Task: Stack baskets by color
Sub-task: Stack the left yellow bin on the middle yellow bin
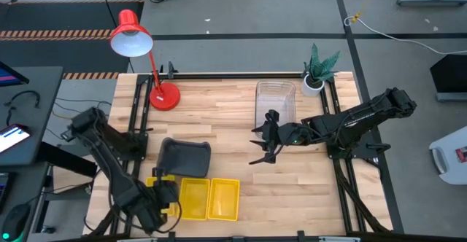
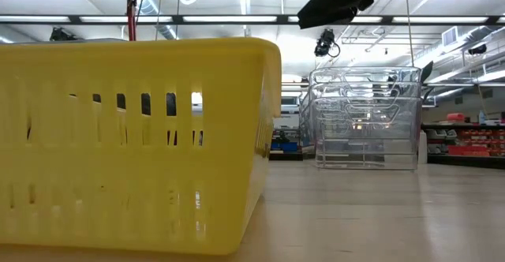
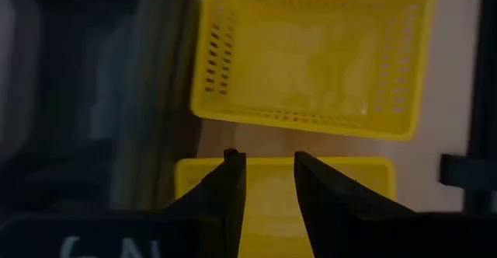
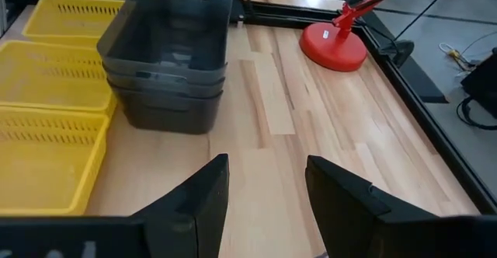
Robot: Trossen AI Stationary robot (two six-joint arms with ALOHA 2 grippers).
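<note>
1. Yellow opaque plastic baskets with slotted walls are seen along the near edge of the light wooden table [image 1: 233,125]: one yellow basket [image 1: 224,198] lies towards the middle, a second yellow basket [image 1: 193,198] lies touching it on its left, and a third yellow basket [image 4: 66,15] is seen at the far end of the same row.
2. A stack of smoky dark grey plastic baskets [image 1: 184,157] is seen just behind the yellow row; three nested layers are visible in the right wrist view.
3. A stack of larger clear transparent plastic baskets [image 1: 275,102] is placed at the far side of the table, near a white plant pot [image 1: 313,84] at the far right corner.
4. A red desk lamp [image 1: 163,96] is stood at the far left of the table.
5. The left gripper [image 3: 268,165] is held above the yellow baskets at the near left corner; its fingers are parted by a narrow gap with nothing between them.
6. The right gripper [image 4: 264,172] is held over bare wood near the middle of the table, just in front of the clear stack; its fingers are spread apart and nothing is held.
</note>
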